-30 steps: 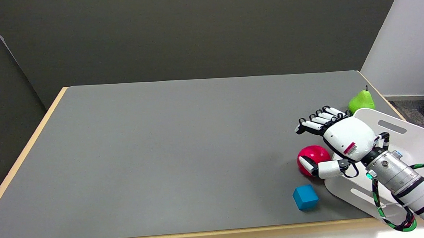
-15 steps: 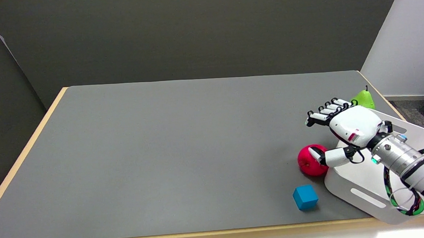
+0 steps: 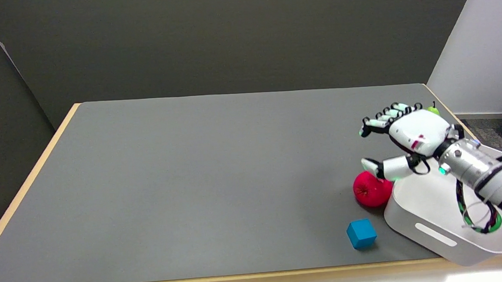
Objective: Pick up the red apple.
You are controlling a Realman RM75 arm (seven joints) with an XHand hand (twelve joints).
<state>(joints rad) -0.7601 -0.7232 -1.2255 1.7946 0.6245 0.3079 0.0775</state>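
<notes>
The red apple (image 3: 370,189) lies on the grey table (image 3: 201,182), tipped on its side with its stem end facing left, right against the white bin's left wall. My right hand (image 3: 405,135) hovers above and behind it, fingers spread and holding nothing. The thumb tip is just above the apple's top; whether it touches is unclear.
A white bin (image 3: 448,216) sits at the table's near right corner, under my forearm. A blue cube (image 3: 361,234) rests in front of the apple. A green pear (image 3: 432,110) is mostly hidden behind the hand, near the right edge.
My hand has risen and drawn back to the right, its thumb coming off the apple's front. The apple has rolled so its stem end shows.
</notes>
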